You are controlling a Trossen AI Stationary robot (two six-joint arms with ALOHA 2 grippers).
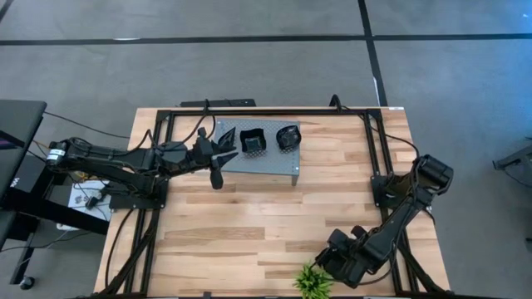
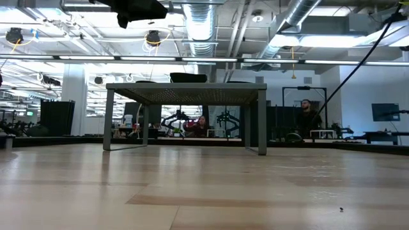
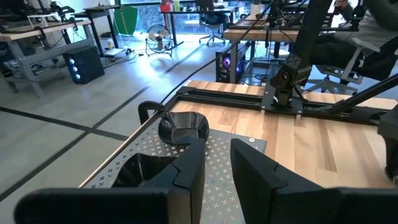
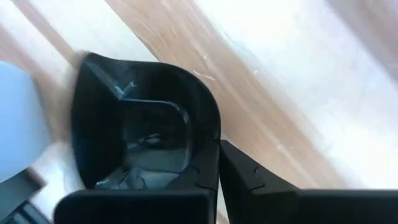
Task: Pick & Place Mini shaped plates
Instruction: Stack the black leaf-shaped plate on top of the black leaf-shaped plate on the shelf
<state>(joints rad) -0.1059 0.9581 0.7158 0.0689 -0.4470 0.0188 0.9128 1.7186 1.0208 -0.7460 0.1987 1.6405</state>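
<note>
- Right gripper (image 4: 217, 165): fingers nearly together, pinching the rim of a squarish black dish (image 4: 146, 124); one finger (image 4: 202, 168) sits inside the dish wall, the other just outside it; light wooden table top (image 4: 280, 81) close behind the dish.
- From above, the right gripper (image 1: 339, 259) is low at the near edge of the table, right of centre, just beside a small green plant (image 1: 312, 282); the held dish is hidden under the arm in this view.
- Left gripper (image 3: 214, 168): fingers parted with a clear gap, holding nothing; it hovers over the left end of the grey perforated stand (image 3: 233, 180).
- From above, the left gripper (image 1: 218, 154) reaches in from the left over the stand (image 1: 270, 164), which sits at the far middle of the table (image 1: 249, 224).
- Three black dishes rest on the stand: a pointed one, a squarish one (image 1: 252, 141) and a rounder one (image 1: 288, 138), side by side, apart from each other; the left wrist view shows a rounded dish (image 3: 183, 127) ahead of the fingers and a dark one (image 3: 140, 169) nearer.
- Low view: stand (image 2: 185, 94) on its legs; people seated in the room behind (image 2: 201, 126).
</note>
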